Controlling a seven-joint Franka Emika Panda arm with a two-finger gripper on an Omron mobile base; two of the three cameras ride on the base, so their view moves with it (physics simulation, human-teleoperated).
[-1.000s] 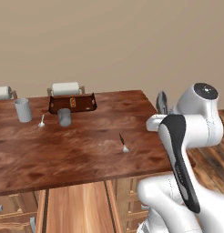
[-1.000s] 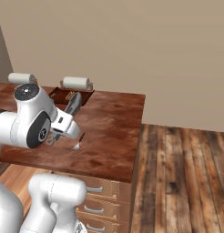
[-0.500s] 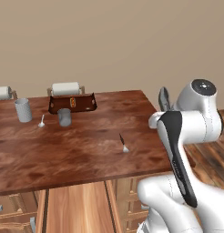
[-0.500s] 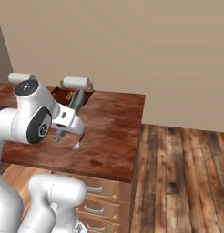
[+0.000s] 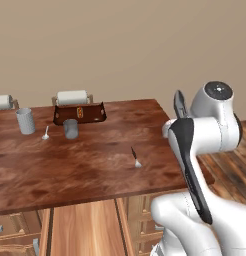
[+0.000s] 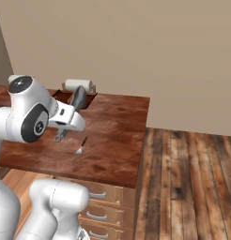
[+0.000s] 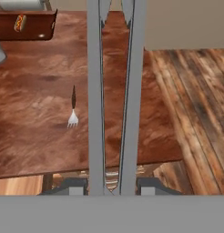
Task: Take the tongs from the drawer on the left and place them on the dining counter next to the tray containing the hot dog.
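Grey metal tongs [image 7: 114,91] clamped between the gripper [image 7: 111,186] fingers — above the dining counter [image 7: 41,132].

Rendered home kitchen, wooden dining counter [image 5: 95,155] over drawers, fork [image 5: 135,156], cups, plank floor [image 6: 188,183]

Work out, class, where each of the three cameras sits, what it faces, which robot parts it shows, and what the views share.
Left base view: behind the arm's left, facing the dining counter, tray; arm at right.
Right base view: behind its right, facing the counter's end, wooden floor; arm at left.
Hand view: on the hand, along the held tongs.
Shared: the fork.
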